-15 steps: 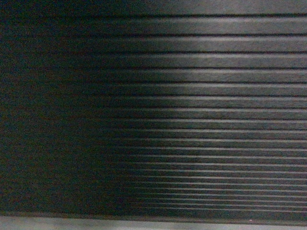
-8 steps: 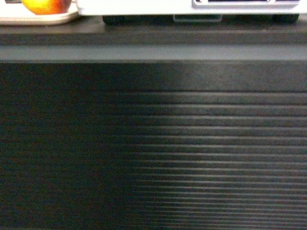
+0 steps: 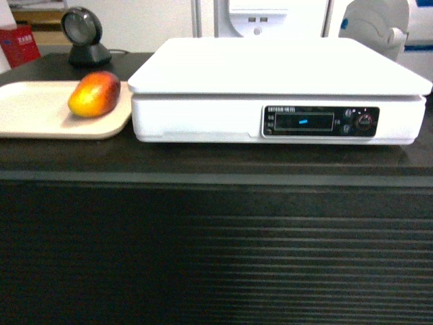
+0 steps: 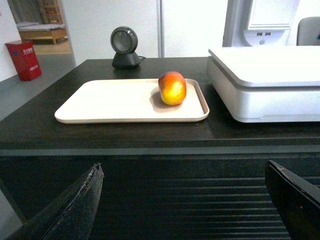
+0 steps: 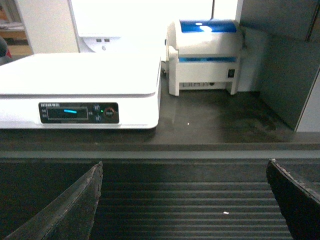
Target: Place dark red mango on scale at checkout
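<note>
Left gripper [image 4: 182, 200]: nearest item – two dark fingers [image 4: 75, 210] at the lower corners of the left wrist view, spread wide, holding nothing, below the counter edge.
Right gripper [image 5: 182, 200]: likewise spread wide and empty in the right wrist view, facing the ribbed front.
Checkout [image 3: 216, 257]: black top, horizontally ribbed black front filling the lower head view.
Beige tray [image 4: 110, 102]: flat on the counter top, just left of the scale.
Red and orange mango [image 4: 172, 88]: lies on the tray's right end, close to the rim nearest the scale; long axis slanted front to back, far end to the right, in the head view.
Key relation: mango sits ahead of and above the left gripper, near the centre of its view; absent from the right wrist view – the left arm is judged the nearer.
Scale [image 3: 281, 88]: white, platter bare, just right of the mango.
Writing: scale display [image 3: 320, 122] carries small lettering, too fine to read; blue segment lit.
Scanner [image 4: 125, 47]: round, dark, behind the tray.
Printer [image 5: 205, 55]: white and blue, behind the scale's right side.
</note>
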